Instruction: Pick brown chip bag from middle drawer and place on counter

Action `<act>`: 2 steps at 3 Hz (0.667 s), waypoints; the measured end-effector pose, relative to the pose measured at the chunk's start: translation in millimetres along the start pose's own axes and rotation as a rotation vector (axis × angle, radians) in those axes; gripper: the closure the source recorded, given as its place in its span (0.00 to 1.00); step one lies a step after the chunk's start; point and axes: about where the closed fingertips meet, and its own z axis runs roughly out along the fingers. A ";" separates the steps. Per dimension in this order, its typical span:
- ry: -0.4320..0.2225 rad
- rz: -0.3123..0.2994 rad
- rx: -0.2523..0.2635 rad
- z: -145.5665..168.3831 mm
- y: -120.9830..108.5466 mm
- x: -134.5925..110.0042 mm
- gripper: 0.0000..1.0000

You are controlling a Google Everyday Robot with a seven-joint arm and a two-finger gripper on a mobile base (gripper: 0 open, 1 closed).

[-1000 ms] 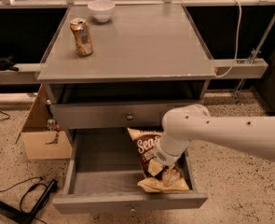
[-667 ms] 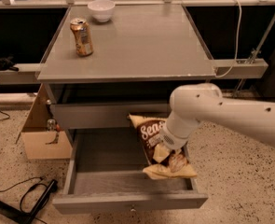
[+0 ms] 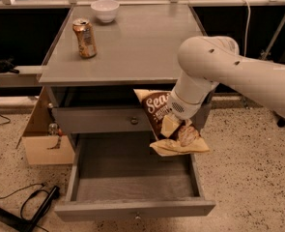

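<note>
**A:** Best way to finish this? The gripper (image 3: 175,120), centre-right of frame, is clamped on the brown chip bag (image 3: 167,125). The bag is dangling over the open middle drawer (image 3: 132,178), just under the counter (image 3: 147,47) edge.

**B:** I'd go straight up past the edge first, then in. Set it down mid-frame, away from the can (image 3: 85,37) and bowl (image 3: 105,9) upper left. The fat wrist hides the actual pinch point, and the arm runs off the right edge.
</note>
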 end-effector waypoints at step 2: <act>-0.015 -0.004 0.219 -164.9 -9.0 -12.9 1.00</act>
